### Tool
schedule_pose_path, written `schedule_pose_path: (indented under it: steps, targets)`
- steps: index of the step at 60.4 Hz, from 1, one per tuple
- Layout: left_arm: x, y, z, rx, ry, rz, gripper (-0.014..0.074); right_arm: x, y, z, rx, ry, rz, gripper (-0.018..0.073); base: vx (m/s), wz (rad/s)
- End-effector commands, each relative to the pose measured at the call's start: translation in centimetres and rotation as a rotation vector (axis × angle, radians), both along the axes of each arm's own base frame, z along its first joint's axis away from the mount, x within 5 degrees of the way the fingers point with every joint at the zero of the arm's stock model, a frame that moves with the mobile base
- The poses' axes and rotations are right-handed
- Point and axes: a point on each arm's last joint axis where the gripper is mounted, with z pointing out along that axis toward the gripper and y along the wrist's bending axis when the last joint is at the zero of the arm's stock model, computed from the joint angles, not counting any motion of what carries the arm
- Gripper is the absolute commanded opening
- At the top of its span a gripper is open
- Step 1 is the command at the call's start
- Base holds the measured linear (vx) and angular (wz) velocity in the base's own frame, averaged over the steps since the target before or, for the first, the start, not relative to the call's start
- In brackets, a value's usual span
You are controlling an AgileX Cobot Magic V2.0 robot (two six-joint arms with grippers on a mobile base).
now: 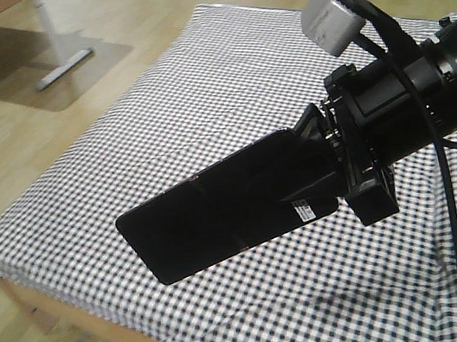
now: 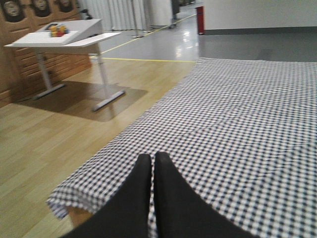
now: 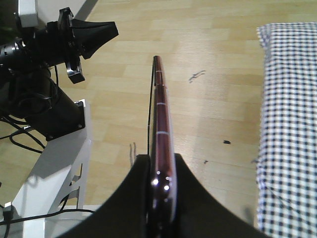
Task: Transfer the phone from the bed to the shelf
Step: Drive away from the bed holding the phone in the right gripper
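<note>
Left: a white desk (image 2: 84, 38) is standing on the wood floor (image 2: 44, 144), off the bed's left edge. The left claw (image 2: 152, 159) is hovering over the floor, short of the bed (image 2: 237, 114), fingers pressed together and carrying nothing.

Centre: the phone (image 1: 218, 212) is hanging in the air above the checked cover, clear of it, with its broad black face turned toward the front camera. The shelf is not showing in any view.

Right: the right claw (image 3: 159, 166) is clamping one short end of the phone, squeezing it across its thin dimension.

Step in hand, as judged: carrying the phone over to the shelf.
- The grip is at one end only, so the long free end is acting as a lever. Swings want to be slow and the squeeze constant.
- The phone wants to be flat on a shelf board before the fingers part.
- The left arm wants to be kept out of the travel path.

View differences:
- The front view is giving the phone's face, its white sticker (image 1: 303, 208) and its clearance over the cover, but is hiding the far finger.
- The right wrist view is showing the phone edge-on with its pinkish rim, seated between both fingers. It is also showing floor past the free end and the left arm off at upper left.
- The left wrist view is not showing the phone at all.
</note>
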Motion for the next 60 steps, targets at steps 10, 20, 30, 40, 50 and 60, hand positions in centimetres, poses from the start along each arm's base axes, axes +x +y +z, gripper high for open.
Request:
schedule_pose_path:
  steps: [10, 20, 30, 40, 50, 60]
  targets:
    - [-0.12, -0.03, 1.47, -0.012, -0.106, -0.005, 0.0001, -1.34, 0.10, 1.97, 0.083, -0.007, 0.045, -0.0002, -0.13, 0.49]
    - [-0.12, -0.03, 1.47, -0.012, -0.106, -0.005, 0.0001, -1.34, 0.10, 1.97, 0.083, -0.007, 0.045, -0.0002, -0.13, 0.49]
    - [-0.12, -0.03, 1.47, -0.012, -0.106, -0.005, 0.0001, -1.34, 0.10, 1.97, 0.083, -0.007, 0.045, -0.0002, -0.13, 0.50]
    - [-0.12, -0.03, 1.47, -0.012, -0.106, -0.005, 0.0001, -1.34, 0.10, 1.97, 0.083, -0.007, 0.045, -0.0002, -0.13, 0.51]
    - [-0.12, -0.03, 1.47, -0.012, -0.106, -0.005, 0.0001, -1.34, 0.10, 1.97, 0.083, -0.007, 0.045, -0.0002, -0.14, 0.53]
    - [-0.12, -0.03, 1.47, -0.012, -0.106, -0.005, 0.0001, -1.34, 0.10, 1.97, 0.083, -0.007, 0.045, -0.0002, -0.15, 0.56]
